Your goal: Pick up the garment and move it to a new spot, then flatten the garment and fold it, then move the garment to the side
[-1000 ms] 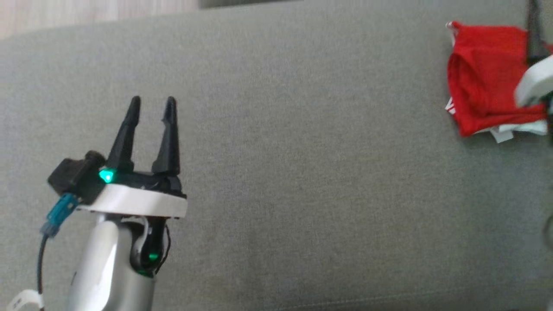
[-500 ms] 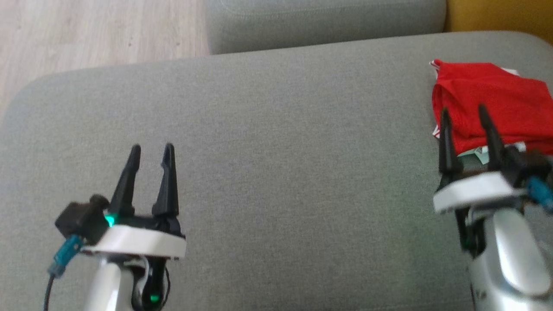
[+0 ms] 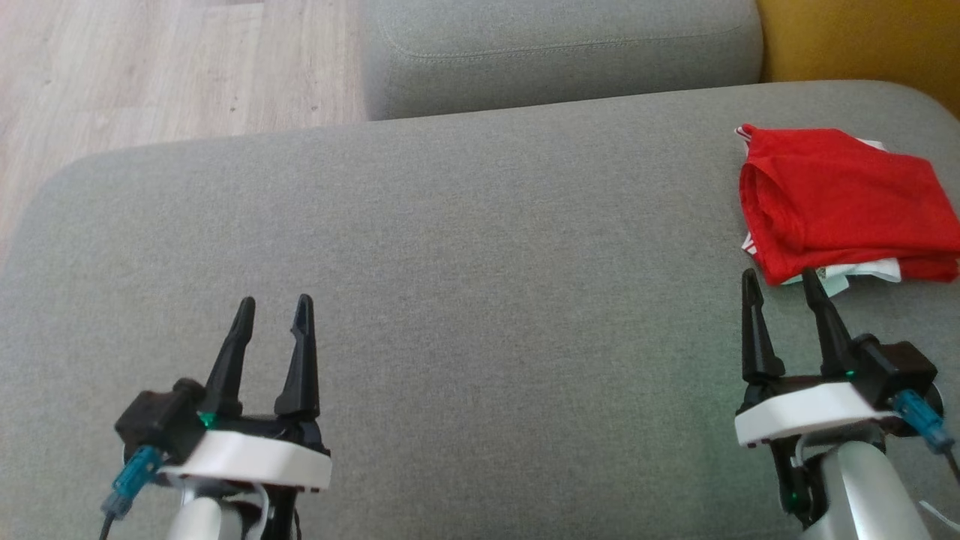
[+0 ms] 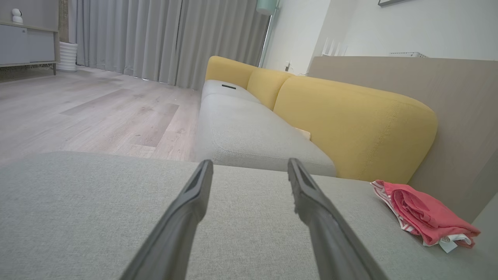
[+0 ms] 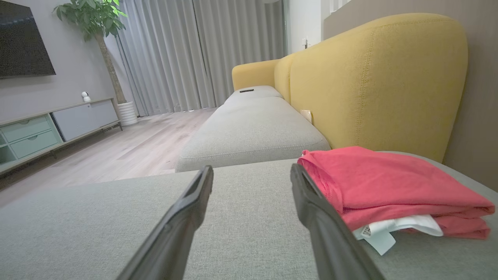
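Red garment [image 3: 840, 202] folded, white label [image 5: 379, 235] protruding. Right gripper [image 3: 780, 281] beside it, left gripper [image 3: 274, 315] well apart; both spread wide, empty. Right wrist view adds a television [image 5: 23, 39].

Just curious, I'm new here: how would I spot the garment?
Find the wide grey cushion by the yellow backrest. Near its far right corner lies the garment: a folded red bundle with white trim, the one bright thing on that grey fabric.

The folded red garment [image 3: 840, 199] is cut off by the head view's right edge. The print on its white label [image 5: 373, 235] cannot be read. A small dark object [image 4: 228, 86] on the farthest seat cushion [image 4: 218, 93] cannot be identified.
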You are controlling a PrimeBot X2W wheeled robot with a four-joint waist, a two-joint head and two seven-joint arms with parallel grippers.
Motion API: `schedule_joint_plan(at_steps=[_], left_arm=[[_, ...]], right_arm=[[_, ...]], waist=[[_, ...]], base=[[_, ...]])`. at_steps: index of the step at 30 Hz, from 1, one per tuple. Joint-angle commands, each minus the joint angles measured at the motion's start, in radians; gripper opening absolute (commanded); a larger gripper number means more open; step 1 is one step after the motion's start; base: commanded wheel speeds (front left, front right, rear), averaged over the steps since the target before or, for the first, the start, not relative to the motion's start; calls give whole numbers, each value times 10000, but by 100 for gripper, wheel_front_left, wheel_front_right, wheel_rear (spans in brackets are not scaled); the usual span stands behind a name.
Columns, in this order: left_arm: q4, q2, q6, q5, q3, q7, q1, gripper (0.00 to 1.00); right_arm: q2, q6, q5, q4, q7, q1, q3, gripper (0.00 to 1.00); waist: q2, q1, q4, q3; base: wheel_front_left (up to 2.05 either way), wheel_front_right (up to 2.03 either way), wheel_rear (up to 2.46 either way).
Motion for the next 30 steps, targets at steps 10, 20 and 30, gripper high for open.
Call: schedule_joint_plan(at_steps=[10, 20, 30], left_arm=[[-340, 112, 175, 163, 177, -53, -292, 100], [-207, 112, 286, 136, 346, -53, -401, 100], [-196, 112, 408, 148, 367, -53, -404, 100]], right_arm=[[-29, -9, 57, -546, -135, -127, 289, 100], [-28, -9, 123, -540, -136, -82, 330, 100], [-28, -9, 121, -532, -137, -135, 360, 100]], waist=[[0, 1, 10, 11], [0, 1, 18, 23], [0, 1, -2, 42]], base=[[0, 0, 0], [0, 0, 0], [0, 0, 0]])
